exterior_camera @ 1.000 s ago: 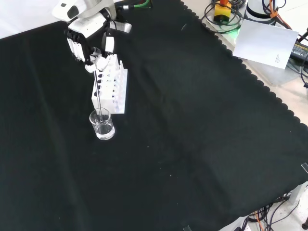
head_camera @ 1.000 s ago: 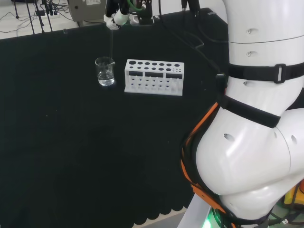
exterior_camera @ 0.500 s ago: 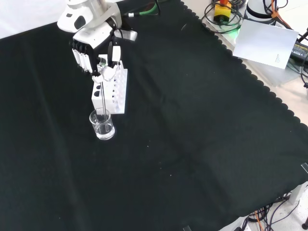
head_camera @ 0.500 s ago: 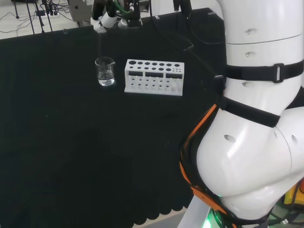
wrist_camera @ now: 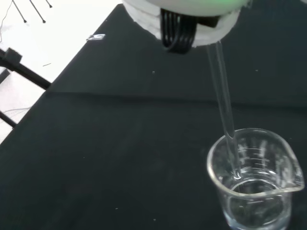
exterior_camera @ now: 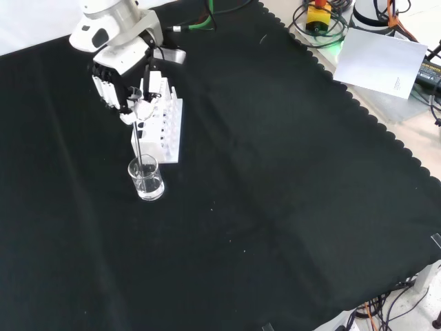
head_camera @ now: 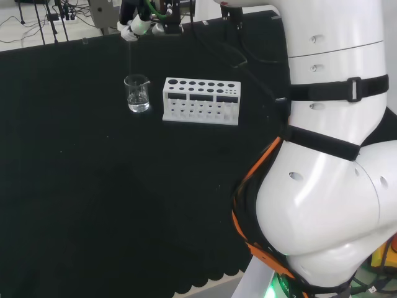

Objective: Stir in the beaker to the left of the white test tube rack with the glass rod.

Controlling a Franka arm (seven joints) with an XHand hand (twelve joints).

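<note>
A clear glass beaker (exterior_camera: 147, 178) with a little clear liquid stands on the black cloth at the near end of the white test tube rack (exterior_camera: 162, 127) in the front view; in the head view the beaker (head_camera: 137, 93) is left of the rack (head_camera: 201, 100). The black and white hand (exterior_camera: 125, 79) hangs above the rack's far end, fingers curled on the top of a thin glass rod (exterior_camera: 140, 146). The rod (wrist_camera: 223, 102) runs down into the beaker (wrist_camera: 253, 178), its tip inside below the rim. In the head view the hand (head_camera: 139, 21) is above the beaker.
The arm's big white links (head_camera: 322, 161) take up the right of the head view. Beyond the cloth's scalloped edge at the front view's top right lie a sheet of paper (exterior_camera: 382, 58) and cables (exterior_camera: 318, 26). Open black cloth (exterior_camera: 275, 193) spreads on the front view's right.
The hand with the rod has swung back and forth above the beaker: toward the view's lower right half a second ago, now back to the left in the front view. Beaker and rack stayed put.
</note>
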